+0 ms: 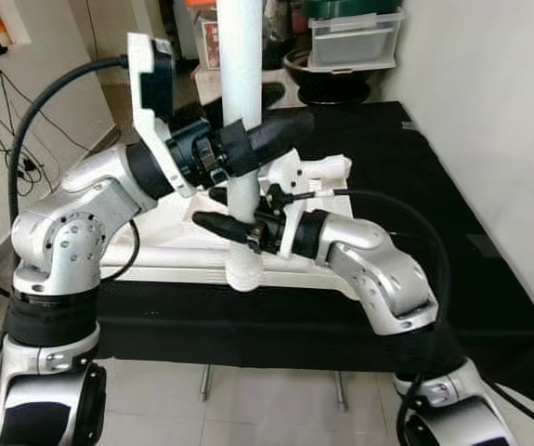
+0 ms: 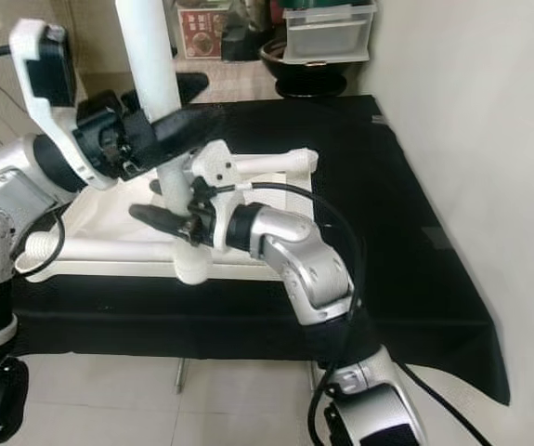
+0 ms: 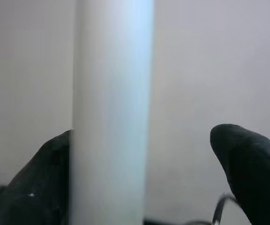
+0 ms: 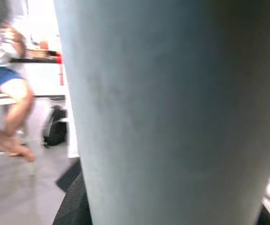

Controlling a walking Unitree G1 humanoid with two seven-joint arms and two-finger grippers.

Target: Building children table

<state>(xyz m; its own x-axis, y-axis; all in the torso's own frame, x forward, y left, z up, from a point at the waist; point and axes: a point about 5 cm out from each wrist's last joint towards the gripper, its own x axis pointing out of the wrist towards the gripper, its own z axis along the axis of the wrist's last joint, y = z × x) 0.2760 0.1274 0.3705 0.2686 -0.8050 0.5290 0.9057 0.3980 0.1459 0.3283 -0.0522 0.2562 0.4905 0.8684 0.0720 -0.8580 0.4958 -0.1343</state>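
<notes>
Left eye view: white table leg [image 1: 241,111] upright, foot clear of upturned white tabletop [image 1: 169,243] on black-draped desk [image 1: 415,186]. Left hand [image 1: 248,139] open high around leg, right hand [image 1: 239,226] clamped just below. Keep leg vertical, press down, twist squarely into socket.

Leg [image 1: 241,93]: plain white, no pattern.
Tabletop [image 1: 169,243]: white, unmarked.
Cloth [image 1: 415,186]: solid black.
Left gripper [image 1: 259,136]: black fingers; white camera housing is seen at the wrist.
Right gripper [image 1: 222,223]: black fingers; silver arm behind.
Cables [image 1: 34,111]: black.
Bin [image 1: 355,39]: translucent grey, green lid.
Bowl [image 1: 327,79]: black.
Wall [image 1: 499,121]: off-white.
Floor [image 1: 267,409]: pale tiles.
Person [image 4: 3,84]: blue shorts are noted.
</notes>
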